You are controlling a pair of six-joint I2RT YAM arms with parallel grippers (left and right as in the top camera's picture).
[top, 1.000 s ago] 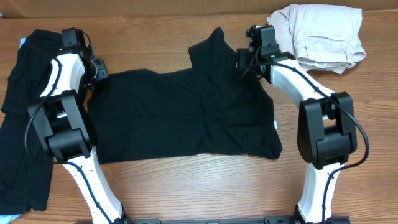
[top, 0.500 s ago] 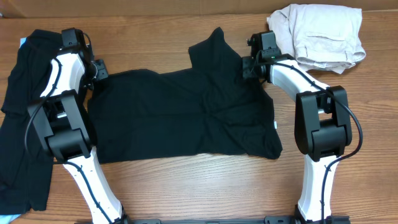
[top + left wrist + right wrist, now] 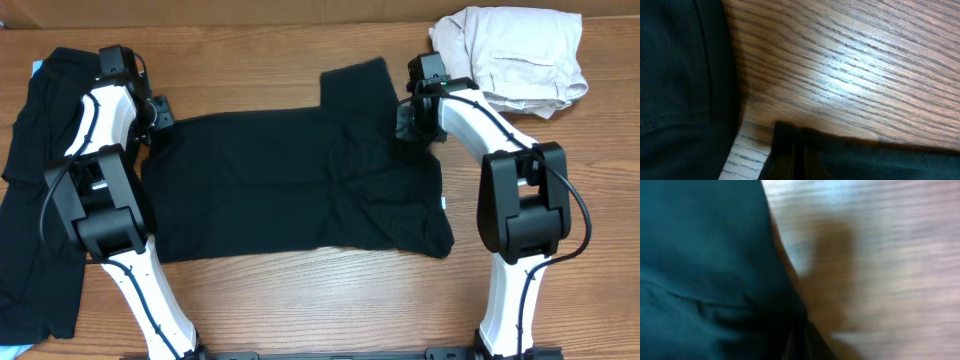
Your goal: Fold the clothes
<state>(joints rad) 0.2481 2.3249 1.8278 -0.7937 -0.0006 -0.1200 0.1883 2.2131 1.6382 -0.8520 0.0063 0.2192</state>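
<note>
A black T-shirt lies spread across the middle of the table, its upper sleeve flap sticking out toward the far edge. My left gripper sits at the shirt's upper left corner. In the left wrist view that gripper is shut, with black fabric at its fingertips. My right gripper rests on the shirt's upper right part beside the flap. The right wrist view is blurred, and there the right gripper looks shut on dark cloth. A second black garment lies at the far left.
A crumpled beige garment sits at the back right corner, close behind the right arm. A small white tag shows at the shirt's right edge. Bare wooden table runs along the front between the two arm bases.
The right gripper has closed and shifted nearer and slightly right. The sleeve flap moved right with it and now lies squarer. The left arm has not moved.
</note>
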